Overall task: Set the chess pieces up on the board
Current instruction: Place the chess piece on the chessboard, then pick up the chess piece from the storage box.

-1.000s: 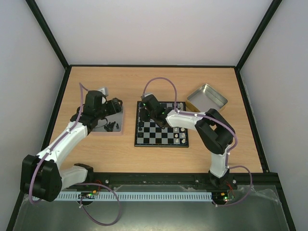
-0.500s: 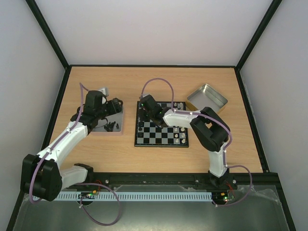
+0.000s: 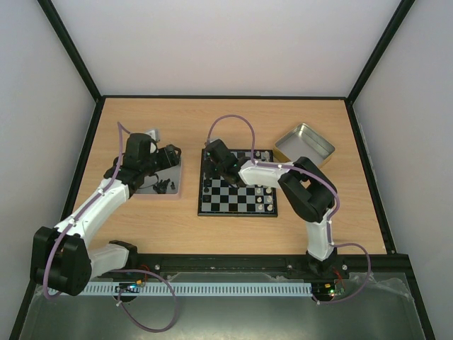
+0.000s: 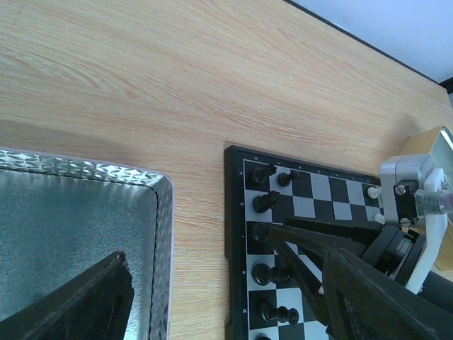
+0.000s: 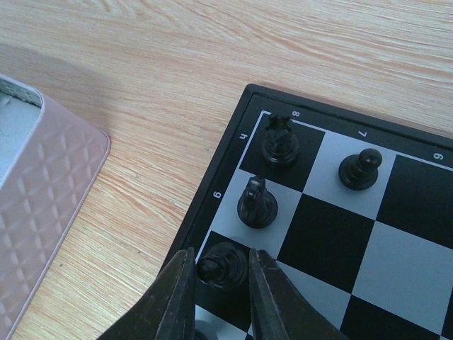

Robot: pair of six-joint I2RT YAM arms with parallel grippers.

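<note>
Left pincer (image 4: 223,258): wide open and holding nothing, above the tray (image 4: 71,234) left of the board (image 5: 209,188).
Black piece (image 5: 218,272): upright on the board's left edge column, third square from its far corner, between the right pincer's tips.
Right pincer (image 5: 220,259): its tips hug the piece on both sides; I cannot tell whether it is gripping or has let go.
Risk: a crooked lift could drag the piece off its square, or tip it into the neighbouring piece (image 5: 256,202) just beyond.
</note>
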